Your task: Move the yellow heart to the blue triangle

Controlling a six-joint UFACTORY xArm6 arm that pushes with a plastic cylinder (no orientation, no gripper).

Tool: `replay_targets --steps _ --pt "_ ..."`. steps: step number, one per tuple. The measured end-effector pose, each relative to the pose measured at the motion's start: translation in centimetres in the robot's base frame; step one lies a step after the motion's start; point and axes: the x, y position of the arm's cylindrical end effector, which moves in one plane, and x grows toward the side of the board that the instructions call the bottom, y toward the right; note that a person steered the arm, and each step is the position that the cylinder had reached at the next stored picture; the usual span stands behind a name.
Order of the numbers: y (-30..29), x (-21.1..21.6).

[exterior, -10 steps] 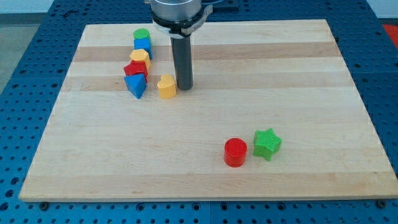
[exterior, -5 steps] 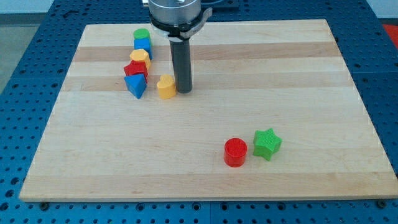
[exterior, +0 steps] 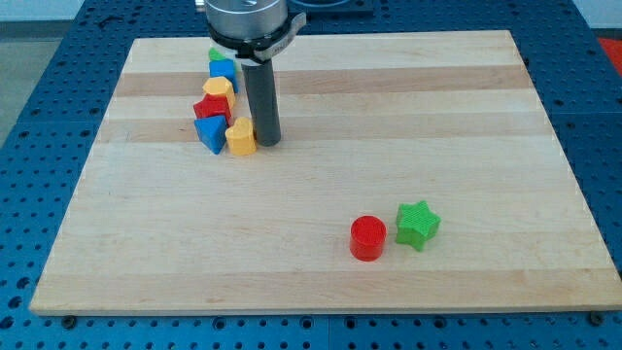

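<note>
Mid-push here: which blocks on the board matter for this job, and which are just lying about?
In the job:
my tip, against the heart's right side
yellow heart, beside the triangle
blue triangle

Lying about:
red block
yellow block
blue block
green block, partly hidden behind the arm
red cylinder
green star

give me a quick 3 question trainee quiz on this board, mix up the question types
1. True or false: my tip is on the view's left side of the yellow heart.
2. Which block lies beside the green star? A) blue triangle B) red cylinder C) yellow heart
3. Fill in: the yellow heart sits right next to the blue ____.

Key: 1 false, it is on the view's right. 2 B, the red cylinder. 3 triangle.
</note>
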Motion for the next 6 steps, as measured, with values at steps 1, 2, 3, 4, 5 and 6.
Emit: replay_targets --steps 1,2,3,4,5,6 --pt "-0.4 0.0" --pt "-0.4 0.0" --pt "-0.4 0.0" --pt "-0.6 0.5" --pt "-1.9 0.5" --pt "-1.9 0.5"
